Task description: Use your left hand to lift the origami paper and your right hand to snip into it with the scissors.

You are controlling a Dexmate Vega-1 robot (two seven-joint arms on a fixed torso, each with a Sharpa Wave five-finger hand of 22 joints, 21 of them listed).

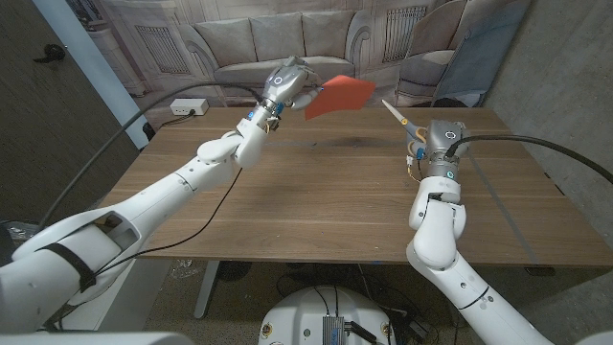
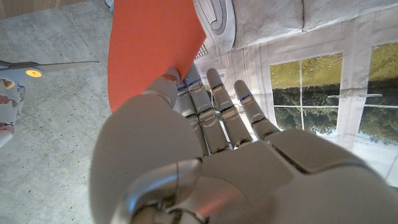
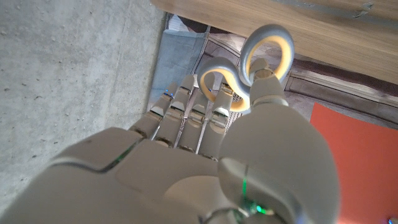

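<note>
Hanging in the air above the far part of the wooden table [image 1: 316,182], the orange-red origami paper [image 1: 339,96] is held clear of the surface, tilted with one corner pointing down. The left hand [image 1: 287,84] grips it at one edge: in the left wrist view the thumb [image 2: 163,87] presses against the sheet while the other fingers reach up beside it, clear of the sheet. The sheet extends from that hand toward the robot's right.

The scissors [image 1: 404,120] are held by the right hand [image 1: 436,144], well apart from the paper and also raised off the table. The handle loops, grey outside and yellow inside, show in the right wrist view with the thumb [image 3: 264,84] passing into one loop and the fingers closed at the other. The blades point away from the hand, toward the paper and the back of the scene; whether they are parted cannot be told.

A white power strip [image 1: 189,107] lies at the table's far left corner, with a black cable [image 1: 124,129] running off the edge. A backdrop printed with a sofa [image 1: 278,38] hangs behind the table.
</note>
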